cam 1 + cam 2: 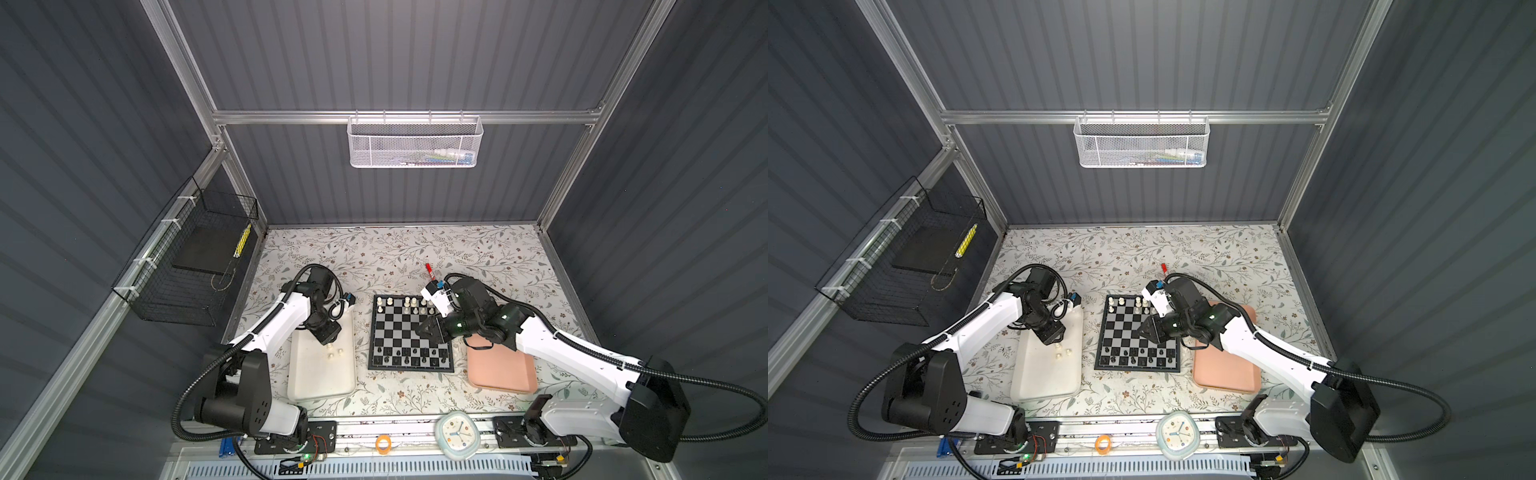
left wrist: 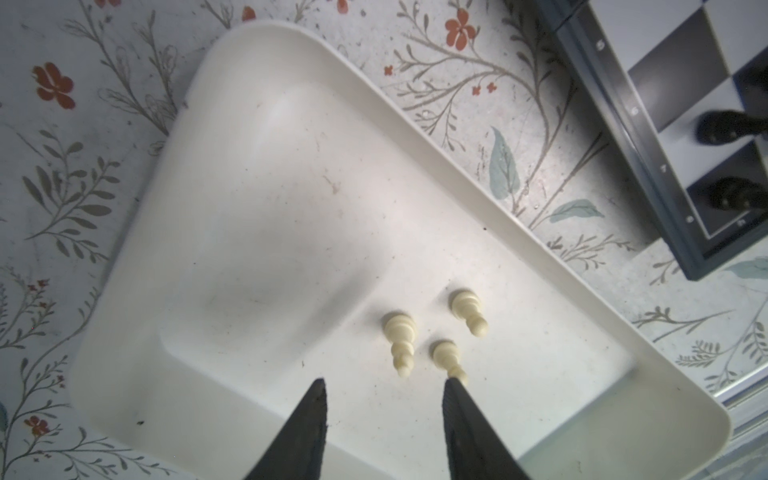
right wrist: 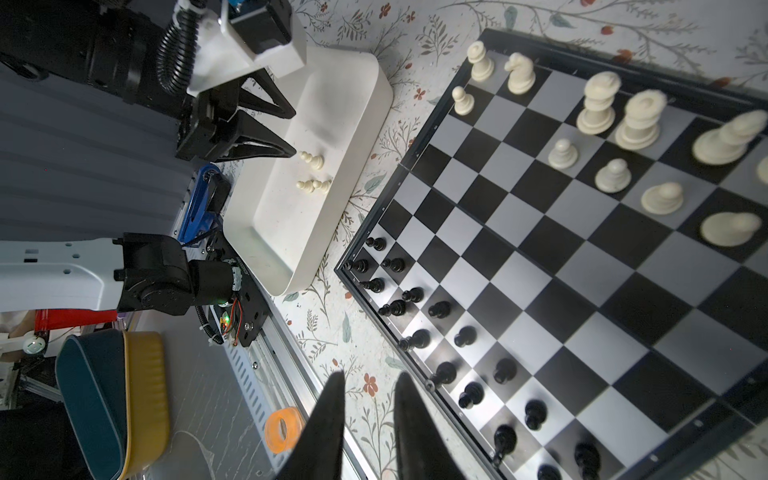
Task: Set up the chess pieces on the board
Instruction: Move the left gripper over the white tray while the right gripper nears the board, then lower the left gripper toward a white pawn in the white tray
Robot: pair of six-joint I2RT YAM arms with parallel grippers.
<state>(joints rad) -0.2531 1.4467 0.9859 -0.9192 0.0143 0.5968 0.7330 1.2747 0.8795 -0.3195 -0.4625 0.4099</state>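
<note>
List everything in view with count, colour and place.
board: 1, black and silver, table centre
white pieces: count unclear, cream, board's far rows
black pieces: count unclear, black, board's near rows
white pawns: 2, cream, in white tray
white bishop: 1, cream, in white tray
white tray: 1, white, left of board
pink tray: 1, pink, right of board
marker: 1, red-tipped, behind board
clock: 1, white, front rail
tape ring: 1, orange, front rail
mesh basket: 1, white, back wall
wire basket: 1, black, left wall
left hand: 1, black, open, over white tray by pawns
right hand: 1, black, slightly open, empty, over board's right side
</note>
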